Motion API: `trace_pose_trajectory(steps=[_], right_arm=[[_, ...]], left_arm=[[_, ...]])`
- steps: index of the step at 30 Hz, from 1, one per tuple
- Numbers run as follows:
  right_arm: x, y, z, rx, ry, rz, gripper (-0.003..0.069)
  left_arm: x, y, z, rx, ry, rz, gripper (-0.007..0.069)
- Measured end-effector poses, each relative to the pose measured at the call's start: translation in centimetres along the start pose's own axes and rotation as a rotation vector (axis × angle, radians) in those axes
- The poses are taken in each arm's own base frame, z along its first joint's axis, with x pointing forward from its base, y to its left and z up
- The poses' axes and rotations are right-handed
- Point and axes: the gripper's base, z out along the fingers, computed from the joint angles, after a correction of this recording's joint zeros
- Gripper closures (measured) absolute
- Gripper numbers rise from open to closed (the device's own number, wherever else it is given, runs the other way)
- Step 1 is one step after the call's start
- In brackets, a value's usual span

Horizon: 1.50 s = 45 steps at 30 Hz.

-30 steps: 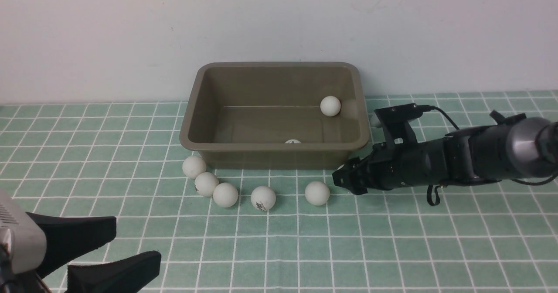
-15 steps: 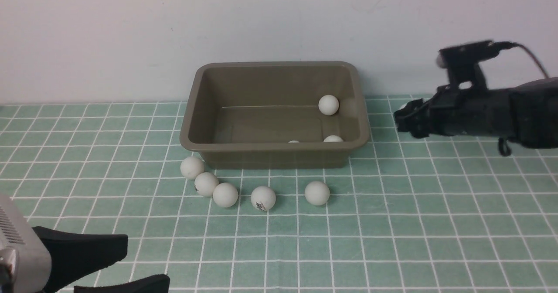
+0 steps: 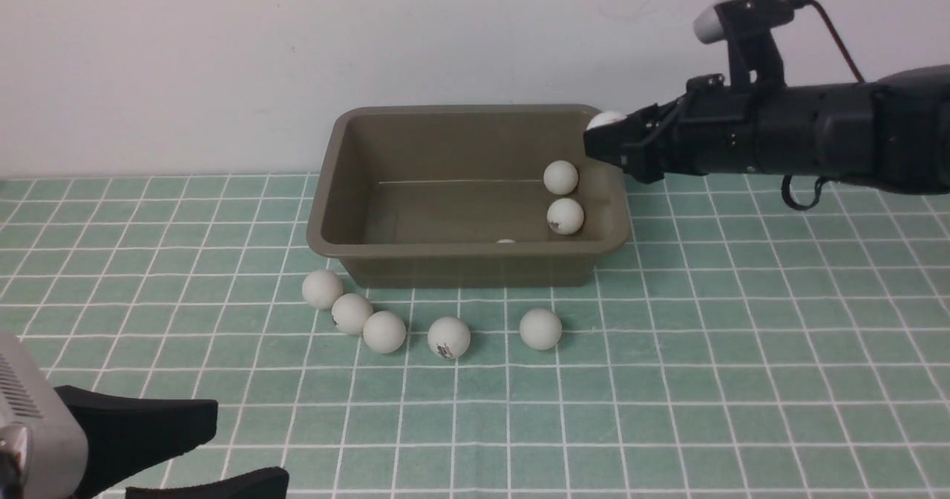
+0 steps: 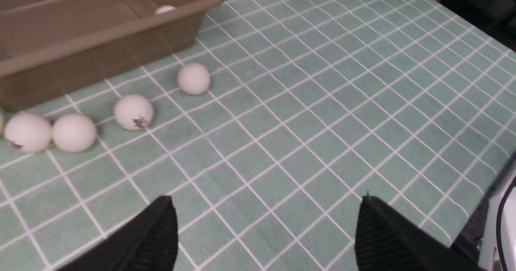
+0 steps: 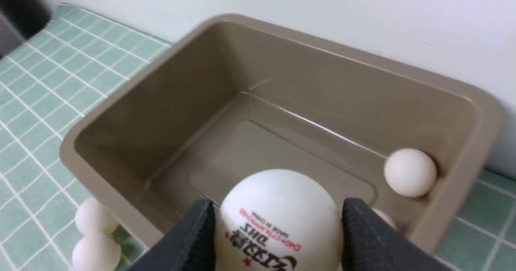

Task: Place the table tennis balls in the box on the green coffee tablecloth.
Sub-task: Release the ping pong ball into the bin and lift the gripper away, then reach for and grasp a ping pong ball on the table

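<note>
The olive-brown box [image 3: 326, 187] stands on the green coffee tablecloth [image 3: 742, 350] against the wall. My right gripper [image 3: 605, 139] hovers over the box's far right rim, shut on a white table tennis ball [image 3: 606, 119]. In the right wrist view that ball [image 5: 278, 230], with printed lettering, sits between the fingers [image 5: 363, 238] above the box's floor. Inside the box lie two balls [image 3: 560, 177] [image 3: 565, 216], and a sliver of a third ball [image 3: 505, 241] shows. Several balls lie in a row before the box [image 3: 351, 313] [image 3: 448, 337] [image 3: 540, 329]. My left gripper [image 3: 249, 447] stands open at the near left, holding nothing.
A white wall rises directly behind the box. In the left wrist view the cloth [image 4: 322, 121] stretches out to its far edge, with dark equipment [image 4: 475, 1] beyond it.
My right arm rose from the cloth by the box's near right corner and swung to above its far right rim, carrying a ball. A ball inside the box rolled. The left arm barely moved.
</note>
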Motion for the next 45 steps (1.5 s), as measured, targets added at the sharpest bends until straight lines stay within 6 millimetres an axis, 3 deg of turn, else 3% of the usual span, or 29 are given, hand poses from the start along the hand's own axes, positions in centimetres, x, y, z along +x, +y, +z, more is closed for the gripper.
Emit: trace_pose_trajectory(steps=[10, 14, 18, 22, 25, 29, 32, 37, 41, 43, 45], right_arm=[[2.8, -1.9, 5.0, -0.003, 0.083, -0.001, 0.0298], [3.2, -2.5, 5.8, 0.011, 0.086, 0.005, 0.0214], [2.4, -2.7, 5.3, 0.042, 0.068, -0.054, 0.0132], [-0.5, -2.9, 2.3, 0.114, 0.015, -0.166, 0.0126], [-4.1, -2.7, -2.2, 0.205, -0.055, -0.272, 0.0135], [-7.3, -0.2, -7.3, 0.215, -0.101, -0.348, 0.0143], [-7.9, 2.4, -10.5, 0.141, -0.031, -0.324, 0.0143], [-6.1, 4.0, -10.9, 0.091, 0.141, -0.235, 0.0143], [-1.8, 6.1, -8.4, 0.043, 0.249, -0.187, 0.0143], [1.6, 7.8, -6.5, 0.039, 0.277, -0.162, 0.0143], [3.7, 8.6, -5.3, 0.065, 0.272, -0.126, 0.0143]], left_arm=[[-0.1, 0.1, 0.0, -0.012, -0.006, 0.005, 0.0093], [0.0, 0.1, 0.0, -0.012, -0.005, 0.006, 0.0093], [0.0, 0.1, 0.0, -0.012, -0.005, 0.006, 0.0093], [-0.1, 0.1, 0.0, -0.013, -0.006, 0.007, 0.0093], [-0.1, 0.1, 0.0, -0.015, -0.007, 0.011, 0.0093], [-0.2, 0.3, 0.0, -0.036, -0.021, 0.012, 0.0093], [-0.4, 0.6, 0.0, -0.061, -0.039, 0.013, 0.0093], [-0.5, 0.8, -0.1, -0.092, -0.059, 0.021, 0.0093], [-0.6, 0.9, -0.1, -0.104, -0.067, 0.023, 0.0093], [-0.6, 0.9, -0.1, -0.105, -0.068, 0.025, 0.0093], [-0.6, 1.0, -0.1, -0.107, -0.069, 0.025, 0.0093]])
